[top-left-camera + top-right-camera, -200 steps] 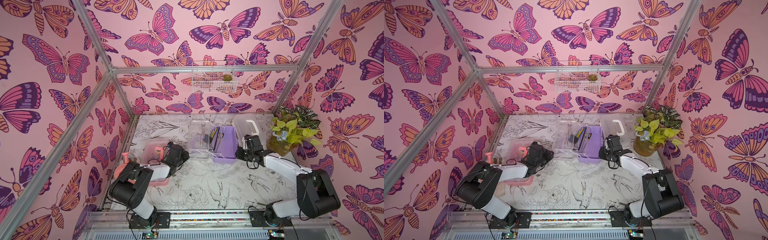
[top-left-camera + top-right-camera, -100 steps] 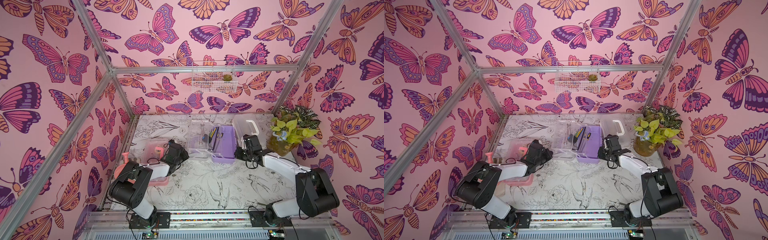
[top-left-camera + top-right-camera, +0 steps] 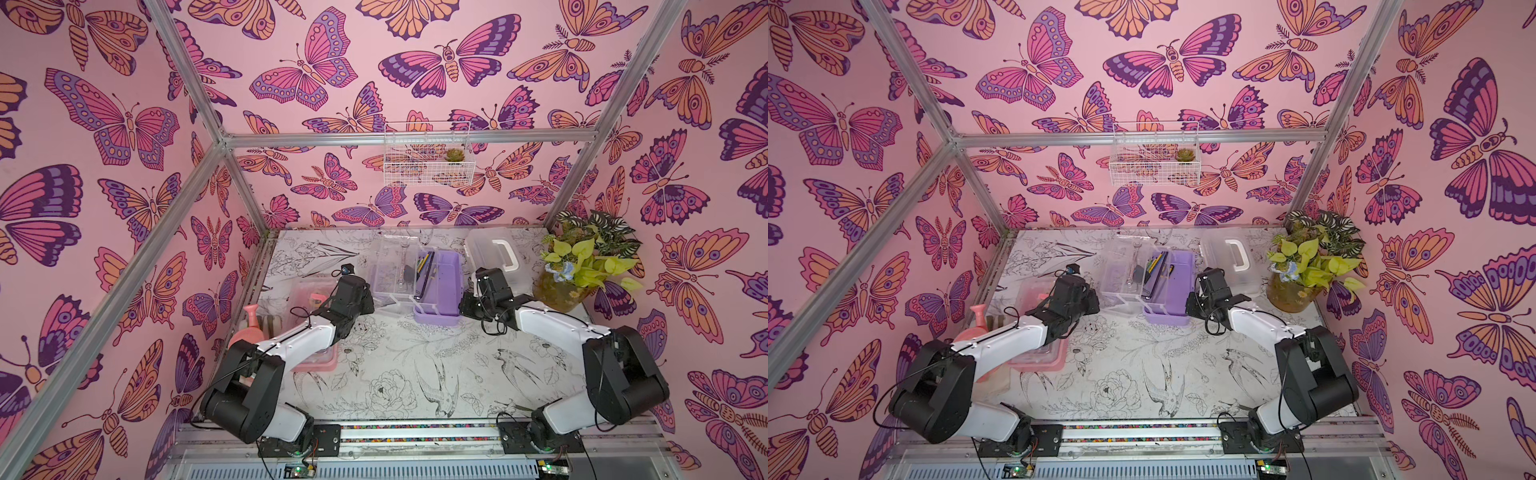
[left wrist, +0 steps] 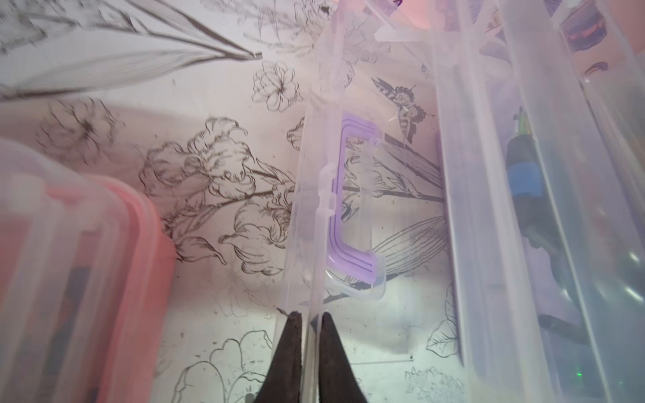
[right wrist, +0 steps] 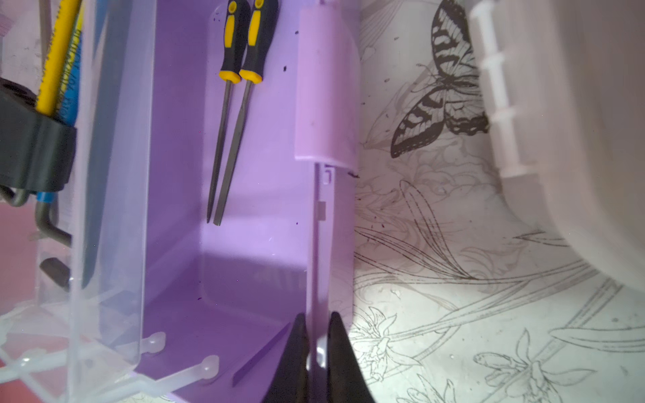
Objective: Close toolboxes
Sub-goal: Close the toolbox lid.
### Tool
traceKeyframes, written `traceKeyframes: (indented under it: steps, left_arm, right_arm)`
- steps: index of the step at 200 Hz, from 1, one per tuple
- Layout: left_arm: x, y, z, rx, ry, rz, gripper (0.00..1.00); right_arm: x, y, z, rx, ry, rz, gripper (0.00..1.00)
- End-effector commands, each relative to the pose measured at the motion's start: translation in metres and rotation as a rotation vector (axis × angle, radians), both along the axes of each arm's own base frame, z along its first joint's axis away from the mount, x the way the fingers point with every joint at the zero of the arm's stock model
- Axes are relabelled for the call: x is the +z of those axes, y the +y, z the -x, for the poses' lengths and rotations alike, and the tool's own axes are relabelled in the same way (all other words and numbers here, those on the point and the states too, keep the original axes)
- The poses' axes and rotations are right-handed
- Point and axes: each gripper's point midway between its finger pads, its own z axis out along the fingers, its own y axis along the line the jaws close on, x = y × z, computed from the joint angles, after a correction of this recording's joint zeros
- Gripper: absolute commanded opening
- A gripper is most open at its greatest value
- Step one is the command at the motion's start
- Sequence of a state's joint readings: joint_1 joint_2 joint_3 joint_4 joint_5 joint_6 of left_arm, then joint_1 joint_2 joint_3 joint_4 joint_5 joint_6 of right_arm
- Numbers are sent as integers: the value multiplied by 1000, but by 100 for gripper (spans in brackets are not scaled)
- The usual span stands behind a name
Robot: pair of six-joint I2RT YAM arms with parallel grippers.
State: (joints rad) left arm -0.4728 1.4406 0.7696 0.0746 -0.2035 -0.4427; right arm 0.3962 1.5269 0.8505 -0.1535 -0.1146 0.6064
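Purple plastic gives me my landmark: the purple rectangular plastic toolbox [image 3: 440,286] stands open mid-table, and I place everything else by it.

In both top views my own wrists cover my fingertips, so from above I cannot see what either gripper touches. The pink rectangular plastic toolbox [image 3: 318,361], well off on my left arm's side of the purple one, lies mostly under my left forearm. Only its near corner and a far strip show, and I cannot tell whether it is latched. The white rectangular plastic toolbox [image 3: 494,255], just beyond the purple one on my right arm's side, appears to have its lid down, handle up.

The wrist views show what the top views hide. The left wrist view shows the purple box's clear plastic lid [image 4: 310,226], open toward the pink box, with its purple handle [image 4: 349,195] visible through it. My left gripper [image 4: 310,315] is pressed together on that lid's free edge, and the thin rim is pinched between the two dark fingertips. The pink box there is a blur cut off by the frame.

The right wrist view shows my right gripper [image 5: 318,319] pinching the purple box's long wall, the one away from the lid, one fingertip inside and one outside. It also shows two slim black-and-yellow-handled tools [image 5: 241,69] on the purple floor and a purple latch [image 5: 326,87] on that wall. A clear inner tray [image 5: 111,157] holds tools whose ends are cut off.
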Motion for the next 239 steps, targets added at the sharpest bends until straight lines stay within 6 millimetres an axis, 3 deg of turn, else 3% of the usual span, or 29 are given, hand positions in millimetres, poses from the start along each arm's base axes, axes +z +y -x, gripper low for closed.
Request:
traceKeyframes:
  steps: [1, 48, 82, 147, 182, 191, 205, 239]
  left_arm:
    - [53, -27, -5, -138, -168, -94, 0]
    - [94, -54, 5, -228, -277, -209, 0]
    - [109, -78, 16, -296, -331, -261, 0]
    - [99, -116, 27, -375, -323, -279, 0]
    - [96, -130, 31, -395, -327, -307, 0]
    - [97, -132, 32, -394, -329, -306, 8]
    - [98, -135, 33, -396, -330, -289, 30]
    - [104, -140, 35, -390, -323, -225, 59]
  right_arm:
    - [-7, 42, 4, 102, 35, -80, 2]
    - [-4, 85, -8, 156, 20, -191, 2]
    - [-4, 112, -11, 201, 18, -249, 2]
    - [7, 137, -15, 252, -6, -379, 12]
    - [7, 135, -12, 247, -4, -388, 26]
    - [7, 134, -10, 245, -6, -385, 30]
    - [9, 129, -9, 234, -9, -379, 34]
    - [11, 112, -9, 196, -6, -393, 38]
